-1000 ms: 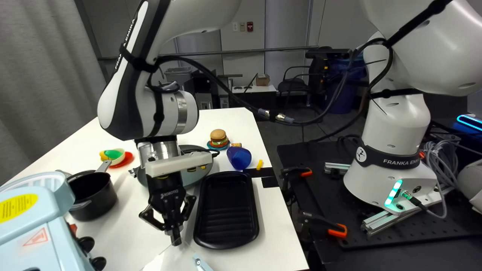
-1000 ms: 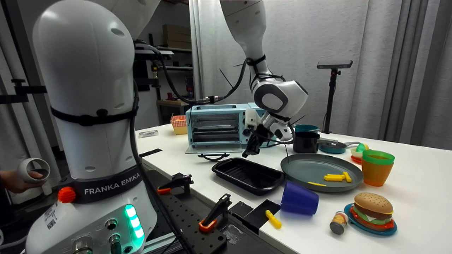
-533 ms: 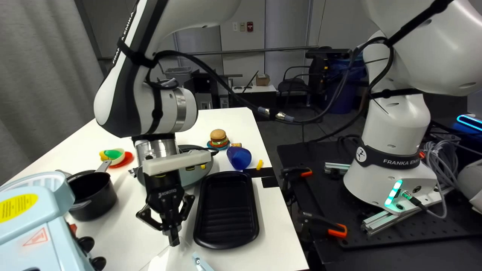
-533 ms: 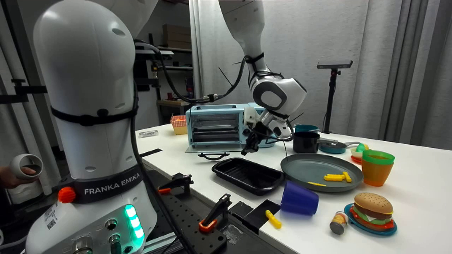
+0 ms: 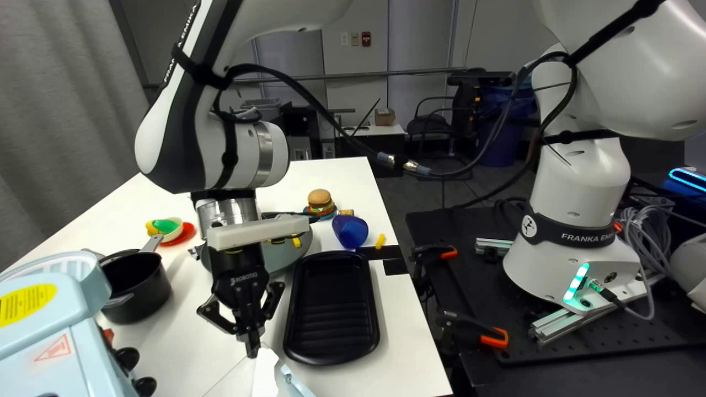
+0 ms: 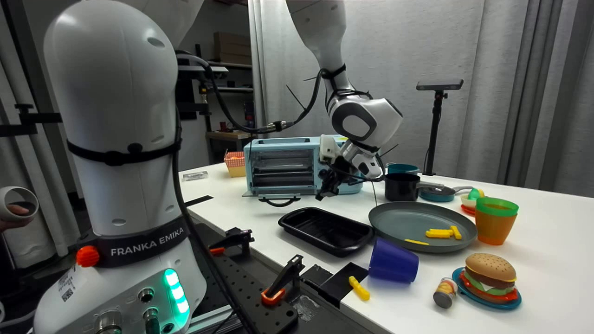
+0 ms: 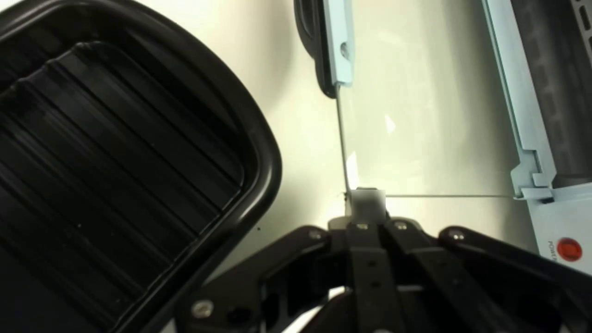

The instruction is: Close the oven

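Note:
The pale blue oven [image 5: 52,309] stands at the lower left in an exterior view and at the back of the table in an exterior view [image 6: 260,144]. Its clear glass door [image 7: 416,115] is swung down and open, slightly raised off the table. The door's light-blue edge strip [image 5: 295,380] and black handle [image 6: 279,202] show; the handle also shows in the wrist view [image 7: 307,27]. My gripper [image 7: 368,203] has its fingers together, at the door's outer corner, beside the control-panel end [image 7: 564,226]. Whether the glass lies between or on the fingertips cannot be told.
A black ridged tray [image 7: 115,162] lies close beside the gripper, before the door. A black pot [image 5: 135,284] stands near the oven's control end. A grey pan [image 6: 422,222], blue cup [image 6: 394,260] and toy burger [image 6: 489,278] lie further along the table.
My gripper has moved slightly up and towards the oven. The door's outer edge and handle have risen a little and moved slightly towards the oven.

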You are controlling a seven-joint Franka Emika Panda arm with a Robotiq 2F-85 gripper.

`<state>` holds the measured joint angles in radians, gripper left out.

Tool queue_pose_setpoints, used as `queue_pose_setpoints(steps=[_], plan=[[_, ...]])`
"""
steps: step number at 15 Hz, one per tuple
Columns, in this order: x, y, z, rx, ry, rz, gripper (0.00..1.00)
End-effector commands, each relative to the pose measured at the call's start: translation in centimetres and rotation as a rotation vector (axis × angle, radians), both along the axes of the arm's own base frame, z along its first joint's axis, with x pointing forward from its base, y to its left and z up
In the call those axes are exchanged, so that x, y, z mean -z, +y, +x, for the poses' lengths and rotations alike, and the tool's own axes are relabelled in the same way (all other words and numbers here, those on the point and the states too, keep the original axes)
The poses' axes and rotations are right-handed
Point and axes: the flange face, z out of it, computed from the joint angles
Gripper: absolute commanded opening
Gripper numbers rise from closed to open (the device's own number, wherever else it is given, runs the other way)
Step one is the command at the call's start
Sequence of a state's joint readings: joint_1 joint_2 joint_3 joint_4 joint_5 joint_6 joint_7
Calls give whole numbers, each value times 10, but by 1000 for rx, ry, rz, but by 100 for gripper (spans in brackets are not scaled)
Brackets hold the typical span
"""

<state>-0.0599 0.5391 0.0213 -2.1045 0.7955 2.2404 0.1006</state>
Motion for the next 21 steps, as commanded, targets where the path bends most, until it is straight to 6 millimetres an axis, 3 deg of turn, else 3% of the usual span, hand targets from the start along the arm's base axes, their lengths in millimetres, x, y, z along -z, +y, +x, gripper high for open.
queue_pose_setpoints(steps=[1, 8, 16, 21], plan=[[-30, 17, -19, -29, 27, 37, 0], [-68, 41, -32, -106, 27, 54, 0], [-86, 64, -36, -173, 29, 60, 0], [-104, 71, -40, -273, 7, -37, 0]])
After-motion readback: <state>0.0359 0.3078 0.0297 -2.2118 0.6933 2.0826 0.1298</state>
